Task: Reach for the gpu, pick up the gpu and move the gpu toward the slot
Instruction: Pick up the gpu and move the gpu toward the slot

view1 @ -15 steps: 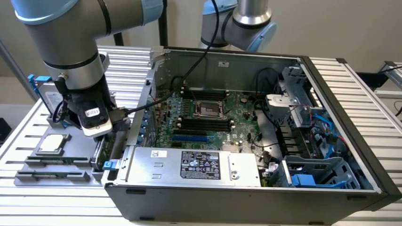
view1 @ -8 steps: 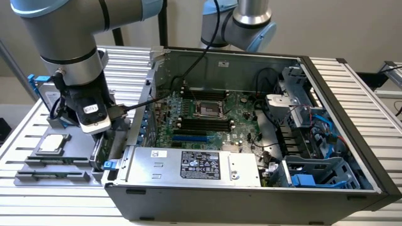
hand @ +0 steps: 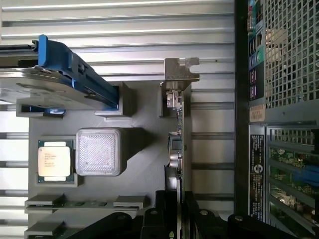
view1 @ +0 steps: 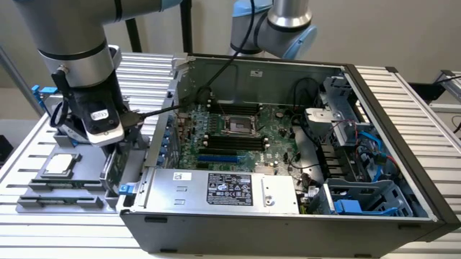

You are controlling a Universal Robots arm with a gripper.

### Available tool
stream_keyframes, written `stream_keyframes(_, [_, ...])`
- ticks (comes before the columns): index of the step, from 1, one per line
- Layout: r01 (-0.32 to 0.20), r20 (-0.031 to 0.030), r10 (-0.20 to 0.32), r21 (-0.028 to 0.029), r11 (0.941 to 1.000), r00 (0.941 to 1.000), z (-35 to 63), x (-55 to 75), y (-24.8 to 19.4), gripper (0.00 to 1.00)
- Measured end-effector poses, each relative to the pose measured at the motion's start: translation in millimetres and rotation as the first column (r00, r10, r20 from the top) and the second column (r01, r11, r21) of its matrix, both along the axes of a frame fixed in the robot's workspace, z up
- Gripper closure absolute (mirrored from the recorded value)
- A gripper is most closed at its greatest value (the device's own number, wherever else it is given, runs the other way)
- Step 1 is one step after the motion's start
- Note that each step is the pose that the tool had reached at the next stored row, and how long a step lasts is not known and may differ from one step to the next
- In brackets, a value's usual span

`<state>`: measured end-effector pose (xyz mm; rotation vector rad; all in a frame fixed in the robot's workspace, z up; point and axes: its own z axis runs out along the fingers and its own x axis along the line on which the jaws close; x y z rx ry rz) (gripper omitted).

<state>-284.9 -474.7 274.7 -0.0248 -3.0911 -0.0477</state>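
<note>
The gpu [hand: 180, 144] stands on edge in the grey parts tray [hand: 144, 184], a thin dark card with a greenish edge and a metal end bracket [hand: 181, 73]. My gripper [hand: 179, 214] straddles the card's end opposite the bracket, one dark finger [hand: 167, 211] pressed close on each side, shut on the card. In the exterior view the gripper [view1: 119, 143] hangs low over the tray at the left of the open computer case, with the gpu [view1: 112, 167] just below it. A blue slot [view1: 218, 159] lies on the green motherboard inside the case.
On the tray are a silver hard drive with blue rails [hand: 60, 79], a CPU [hand: 54, 160], a pale ribbed block [hand: 98, 152] and slim memory sticks [hand: 75, 203]. The case wall [view1: 155, 145] rises right beside the tray. A second arm [view1: 284, 27] stands behind the case.
</note>
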Motion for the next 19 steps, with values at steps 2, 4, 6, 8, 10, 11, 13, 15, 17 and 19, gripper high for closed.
stream_keyframes(2, [0.000,0.0001,0.000,0.0000,1.0000,1.0000,7.6,0.0,0.0,0.74])
stream_keyframes(4, [0.000,-0.0001,0.000,-0.0001,1.0000,1.0000,16.7,0.0,0.0,0.74])
stream_keyframes(6, [0.000,-0.0001,0.000,-0.0001,1.0000,1.0000,25.9,0.0,0.0,0.74])
stream_keyframes(8, [0.000,0.0001,0.000,0.0000,1.0000,1.0000,34.9,0.0,0.0,0.74])
stream_keyframes(10, [0.000,0.0000,0.000,0.0000,1.0000,1.0000,43.9,0.0,0.0,0.74])
stream_keyframes(11, [0.000,0.0000,0.000,0.0000,1.0000,1.0000,48.4,0.0,0.0,0.74])
stream_keyframes(13, [0.000,0.0001,0.000,0.0000,1.0000,1.0000,57.5,0.1,0.0,0.74])
stream_keyframes(15, [0.000,0.0000,0.000,0.0000,1.0000,1.0000,66.9,0.1,0.0,0.74])
stream_keyframes(17, [0.000,-0.0001,0.000,-0.0002,1.0000,1.0000,76.1,0.1,0.0,0.74])
stream_keyframes(19, [0.000,0.0000,0.000,0.0000,1.0000,1.0000,85.0,0.2,0.0,0.74])
